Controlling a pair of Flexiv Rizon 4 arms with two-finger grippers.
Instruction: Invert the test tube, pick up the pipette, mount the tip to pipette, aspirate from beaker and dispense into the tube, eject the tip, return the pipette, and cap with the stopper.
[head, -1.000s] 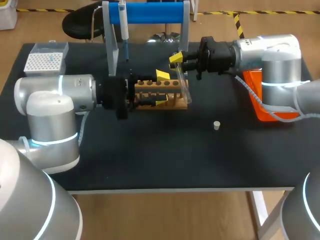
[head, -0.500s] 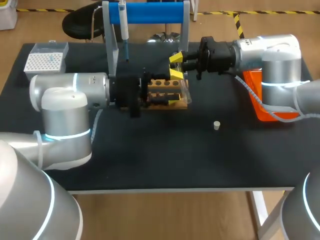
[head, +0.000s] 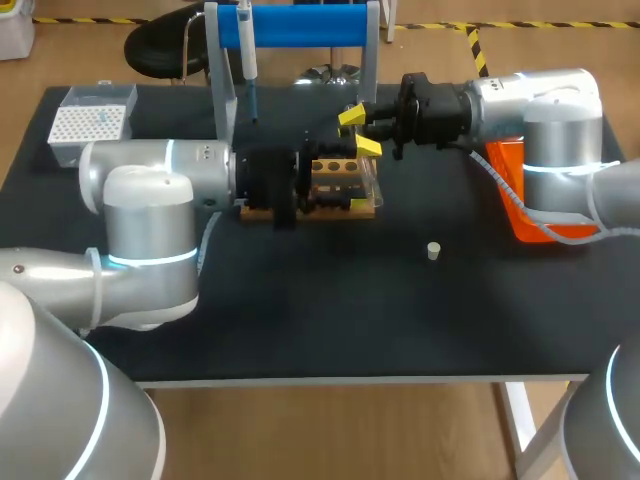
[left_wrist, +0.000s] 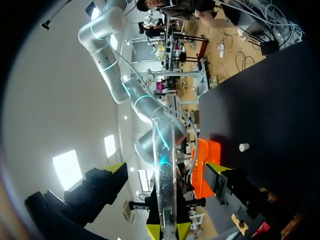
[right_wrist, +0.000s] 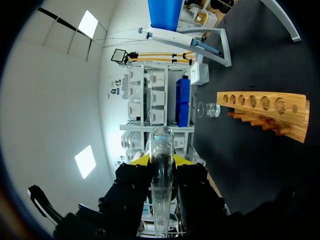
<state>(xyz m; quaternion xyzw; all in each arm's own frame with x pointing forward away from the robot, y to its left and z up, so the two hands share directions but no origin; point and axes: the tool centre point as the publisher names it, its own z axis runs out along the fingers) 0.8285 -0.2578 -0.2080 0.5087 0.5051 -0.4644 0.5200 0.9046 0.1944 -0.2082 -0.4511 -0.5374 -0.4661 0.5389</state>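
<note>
Jaws of the right gripper are closed on the clear test tube, holding it by the end of the wooden rack nearest the right arm. The left gripper is wide open, one finger on either side of the tube, not touching it. A small white stopper lies on the black table, well apart from the rack.

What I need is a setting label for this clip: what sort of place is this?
Probably a robotics lab staged as a chemistry bench: test tube, wooden rack, hanging pipette.
</note>
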